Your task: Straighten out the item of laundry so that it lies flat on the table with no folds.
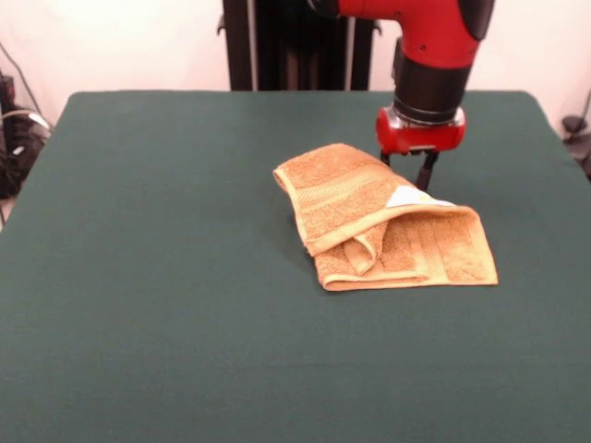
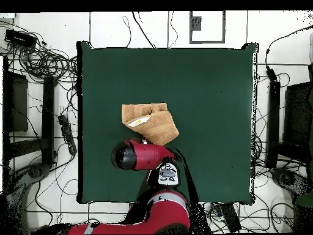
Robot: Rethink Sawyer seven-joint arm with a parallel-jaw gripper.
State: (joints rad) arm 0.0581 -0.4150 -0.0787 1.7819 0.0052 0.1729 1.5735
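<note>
The orange-tan towel (image 1: 388, 221) lies crumpled and folded over itself right of the middle of the dark green table (image 1: 138, 240). One flap is doubled across it, and a small white tag (image 1: 407, 197) shows near its far edge. My gripper (image 1: 406, 171) hangs from the red arm just behind the towel's far edge, by the tag. Its two dark fingers (image 1: 427, 172) stand apart, open, with their tips low at the cloth. In the overhead view the towel (image 2: 153, 124) lies left of the middle of the table (image 2: 214, 92), and the arm's red wrist (image 2: 137, 155) hides the gripper.
The black pedestal (image 1: 295, 41) stands at the table's far side. Cables and dark equipment (image 2: 36, 61) lie on the floor around the table, with more gear (image 1: 14, 138) off its left edge.
</note>
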